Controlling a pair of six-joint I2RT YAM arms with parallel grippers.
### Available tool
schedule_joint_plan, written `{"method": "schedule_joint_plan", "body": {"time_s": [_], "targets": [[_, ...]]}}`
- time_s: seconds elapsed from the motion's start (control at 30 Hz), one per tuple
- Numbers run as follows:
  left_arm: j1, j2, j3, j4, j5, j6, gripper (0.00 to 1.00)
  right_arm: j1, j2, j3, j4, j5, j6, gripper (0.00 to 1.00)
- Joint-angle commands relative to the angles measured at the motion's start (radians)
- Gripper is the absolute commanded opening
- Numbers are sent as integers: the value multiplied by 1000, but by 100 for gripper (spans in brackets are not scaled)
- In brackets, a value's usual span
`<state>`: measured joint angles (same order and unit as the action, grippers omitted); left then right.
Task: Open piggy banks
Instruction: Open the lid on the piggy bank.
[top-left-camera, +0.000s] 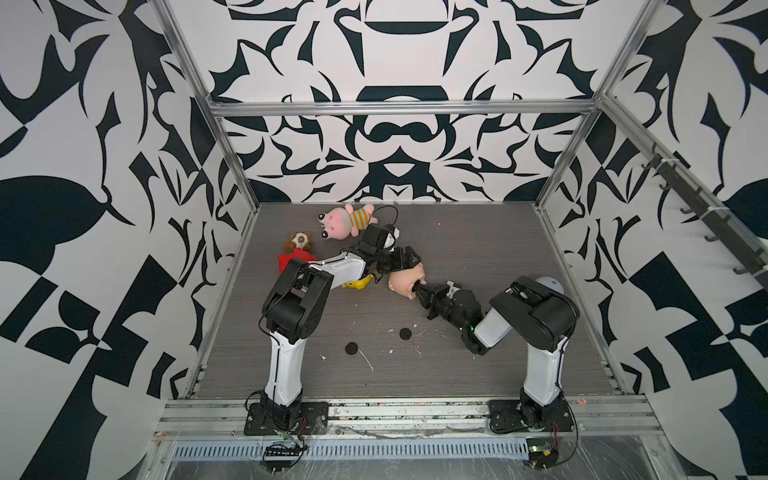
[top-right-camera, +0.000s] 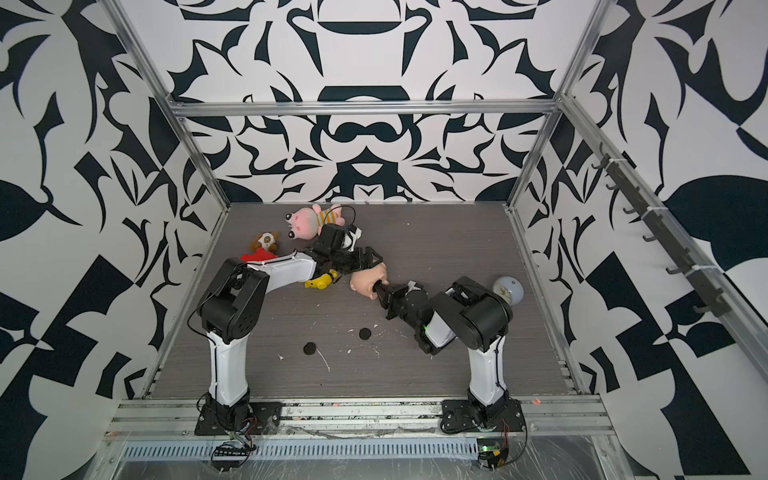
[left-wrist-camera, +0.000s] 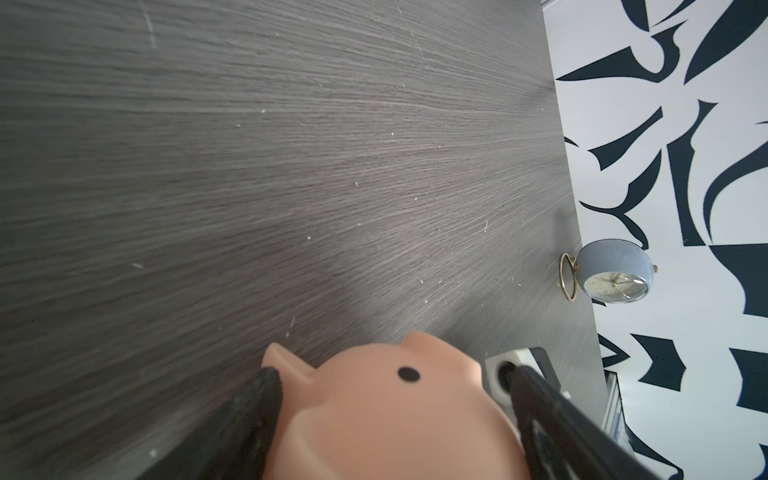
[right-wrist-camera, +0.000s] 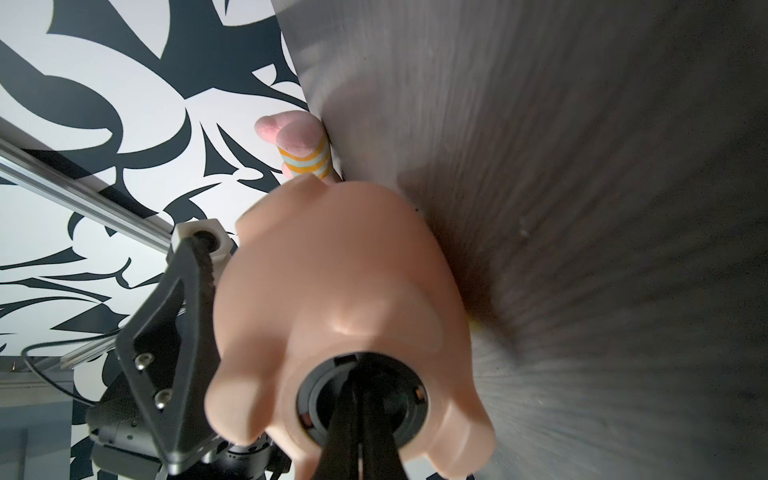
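Over the middle of the grey wood-grain table (top-left-camera: 478, 257), the smooth peach-pink plastic piggy bank (top-left-camera: 405, 279) is clamped across its body by your left gripper (left-wrist-camera: 395, 390). Your right gripper (right-wrist-camera: 360, 384) is pinched closed at the centre of the round black belly plug (right-wrist-camera: 311, 399). Pull straight out along its axis, bracing firmly.

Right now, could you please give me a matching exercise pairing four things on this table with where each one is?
Things:
1 peach-pink smooth plastic piggy bank
2 yellow plastic piggy bank
3 grey-blue round alarm clock
4 pink striped plush toy
Places:
A near the back wall
B partly under the left arm
C in the left claw
D behind the right arm
Pairs: 1-C, 2-B, 3-D, 4-A.
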<state>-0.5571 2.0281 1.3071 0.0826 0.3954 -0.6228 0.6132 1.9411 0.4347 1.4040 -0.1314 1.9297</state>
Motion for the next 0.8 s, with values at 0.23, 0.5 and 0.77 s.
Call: {"method": "schedule_joint_plan", "body": {"time_s": [0.23,0.5,0.77], "targets": [[-32,-23,-18,-67,62,6,90,-14,-64,-117,24,35,-54,0],[-32,-15,-2,-83,59,15,90,-42,-142,-247,23,22,-74,0],[-32,-8,18,-93,62,15,90,-61,-160,-323,22,12,-84,0]]}}
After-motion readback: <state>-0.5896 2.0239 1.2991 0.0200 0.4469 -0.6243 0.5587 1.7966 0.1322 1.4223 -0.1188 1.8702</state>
